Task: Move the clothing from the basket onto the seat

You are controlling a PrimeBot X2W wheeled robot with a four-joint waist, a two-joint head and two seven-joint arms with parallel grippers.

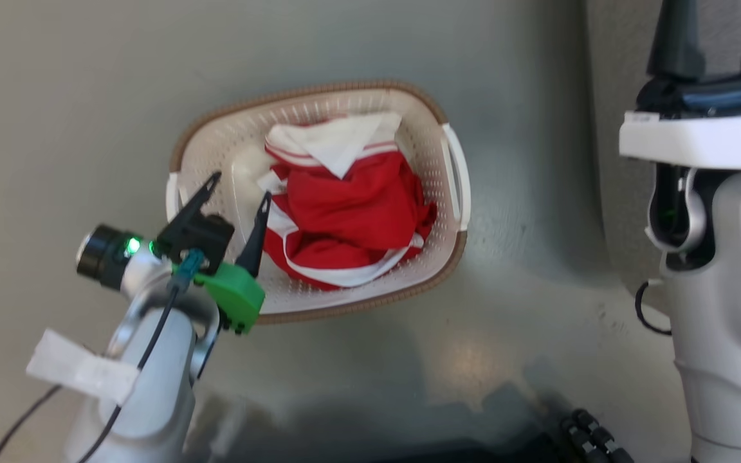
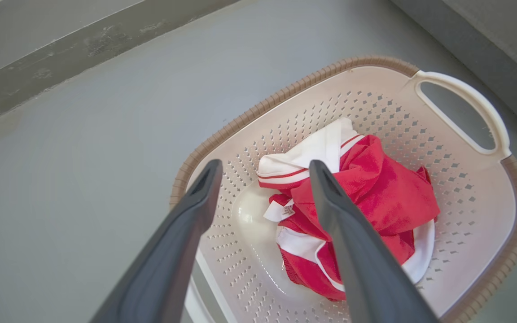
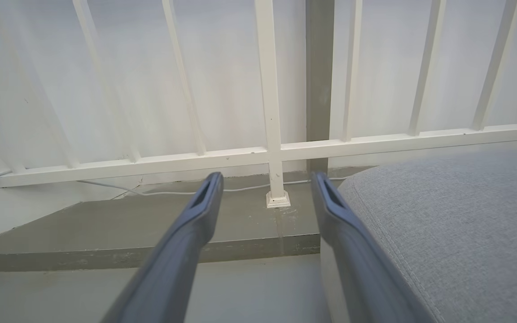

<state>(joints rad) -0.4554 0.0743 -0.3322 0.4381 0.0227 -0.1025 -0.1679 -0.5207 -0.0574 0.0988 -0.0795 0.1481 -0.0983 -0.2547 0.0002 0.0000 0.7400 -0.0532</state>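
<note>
Left claw point(image 1: 242, 186), head view: fingers spread, empty, over the left side of the laundry basket point(image 1: 422, 161). Red-and-white clothing point(image 1: 351, 212) heaped inside, basket on grey floor point(image 1: 87, 96). Left wrist view: fingers apart above the basket's near wall, a white label point(image 2: 278, 211) showing on the heap. Right wrist view: right claw point(image 3: 266, 179) spread, empty, just beside the grey seat point(image 3: 456, 224), with a white railing point(image 3: 269, 89) beyond.
</note>
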